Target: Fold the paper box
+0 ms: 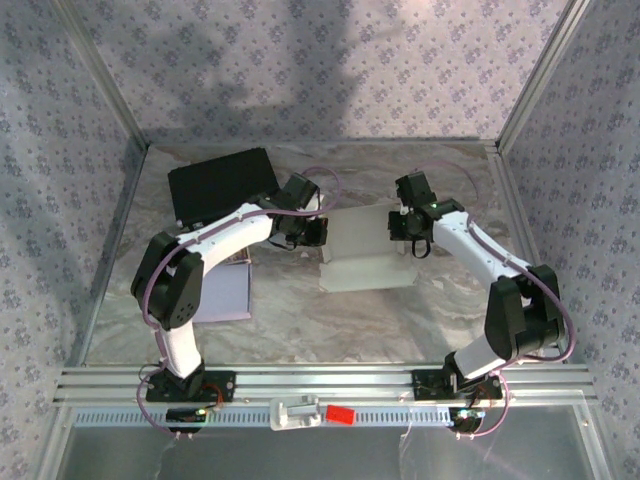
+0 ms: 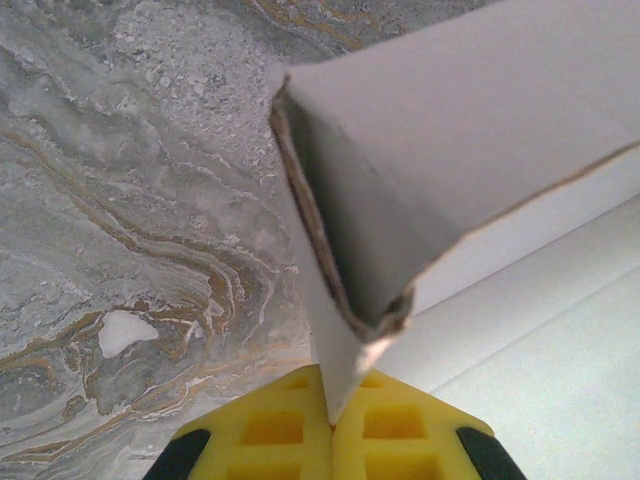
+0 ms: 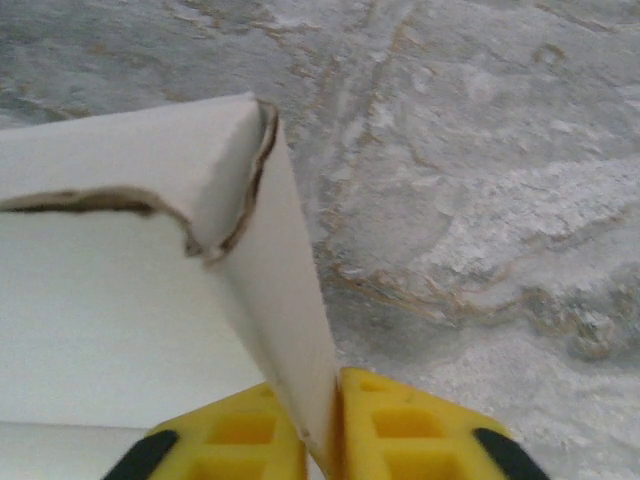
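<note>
My work cell, from above. The tabletop (image 1: 420,310) I work on has a grey-white marbled pattern; its brownish veins are clearest in my wrist views. Three walls enclose it: back wall (image 1: 400,50), left wall (image 1: 50,180) and right wall (image 1: 590,170), all in a pale lilac covering with a small repeating floral print. Aluminium posts (image 1: 100,70) mark the rear corners. Ribbed aluminium rails (image 1: 330,380) run along the near edge. The light is soft; a broad dim shadow (image 1: 290,95) lies on the back wall.

Lab robot enclosure, aluminium frame (image 1: 537,75), patterned walls (image 1: 300,60), marble-print tabletop (image 1: 350,320)
</note>
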